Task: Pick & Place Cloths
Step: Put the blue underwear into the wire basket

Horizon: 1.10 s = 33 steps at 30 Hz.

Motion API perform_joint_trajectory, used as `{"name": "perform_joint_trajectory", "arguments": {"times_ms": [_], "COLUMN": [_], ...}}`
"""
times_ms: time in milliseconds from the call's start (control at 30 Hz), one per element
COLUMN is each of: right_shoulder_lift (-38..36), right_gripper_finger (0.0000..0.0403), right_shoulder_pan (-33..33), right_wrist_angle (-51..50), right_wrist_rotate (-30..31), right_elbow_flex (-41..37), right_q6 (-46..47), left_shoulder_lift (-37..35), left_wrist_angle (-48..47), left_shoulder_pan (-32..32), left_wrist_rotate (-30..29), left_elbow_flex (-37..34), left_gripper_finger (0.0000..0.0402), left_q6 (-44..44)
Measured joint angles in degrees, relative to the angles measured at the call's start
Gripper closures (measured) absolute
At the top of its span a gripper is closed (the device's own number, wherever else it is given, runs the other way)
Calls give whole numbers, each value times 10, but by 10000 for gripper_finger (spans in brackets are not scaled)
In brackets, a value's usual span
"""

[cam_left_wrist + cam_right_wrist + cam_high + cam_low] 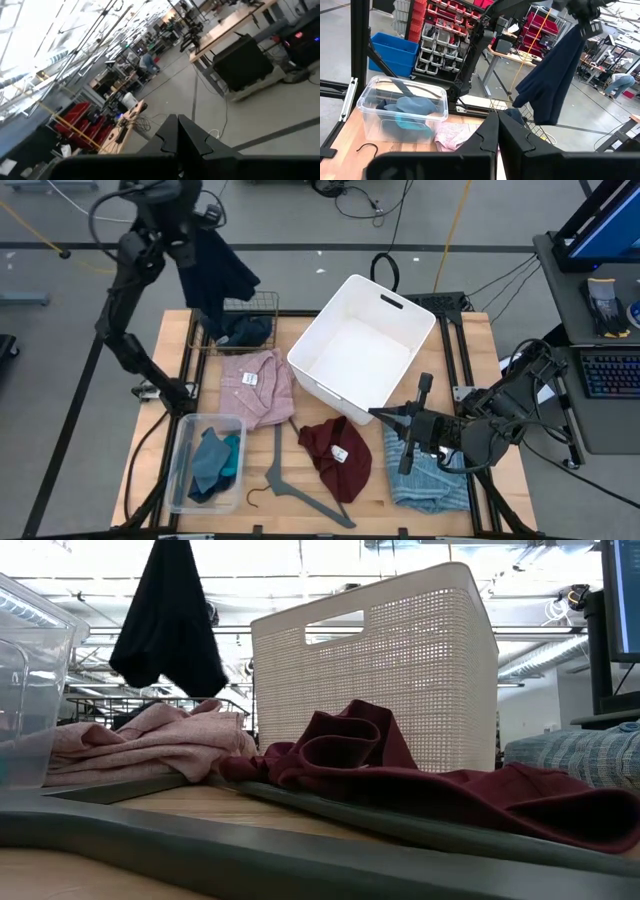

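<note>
My left gripper point(183, 248) is raised above the table's far left corner, shut on a dark navy cloth point(218, 278) that hangs over a wire basket point(243, 320). Another dark piece lies in that basket. The pink cloth point(256, 385) and the maroon cloth point(335, 452) lie flat on the table, and the light-blue ribbed cloth point(432, 475) lies near the right edge. Teal pieces point(213, 460) sit in a clear tub. My right gripper point(376, 414) is shut and hovers level above the light-blue cloth, pointing left and touching nothing. My left gripper holds the navy cloth by its top end point(581, 31), pinched between the two shut fingers. The cloth hangs slack below the fingers, lifted clear of the basket and table point(168, 625). One layer or several, I cannot tell.
The white plastic bin point(318, 340) stands open at the table's far middle. A grey hanger point(290, 483) lies near the front edge between the clear tub point(190, 430) and the maroon cloth. Bare wood shows along the near edge.
</note>
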Motion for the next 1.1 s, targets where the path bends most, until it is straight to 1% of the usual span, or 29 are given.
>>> {"name": "perform_joint_trajectory", "arguments": {"times_ms": [167, 300, 400, 567, 633, 800, 1000, 1100], "right_shoulder_lift": [0, 0, 0, 0, 0, 0, 0, 0], "right_gripper_finger": [403, 403, 403, 403, 403, 403, 403, 403], "right_shoulder_pan": [0, 0, 0, 0, 0, 0, 0, 0], "right_wrist_angle": [0, -1, -6, -10, -10, -9, -9, -9], "right_wrist_rotate": [0, 0, 0, 0, 0, 0, 0, 0], "right_elbow_flex": [0, 0, 0, 0, 0, 0, 0, 0], "right_q6": [0, 0, 4, 7, 7, 7, 17, 17], "left_shoulder_lift": [20, 31, 37, 45, 45, 45, 45, 41], "left_wrist_angle": [-3, -44, -111, -246, -285, -367, -459, -468], "left_shoulder_pan": [-9, -16, -18, -20, -21, -23, -23, -18], "left_wrist_rotate": [5, 31, 57, 111, 131, 179, 238, 287], "left_elbow_flex": [0, 0, 0, -2, -8, -27, -46, -66], "left_gripper_finger": [401, 401, 401, 401, 401, 401, 401, 401], "left_q6": [21, 10, -34, -155, -196, -271, -328, -349]}}
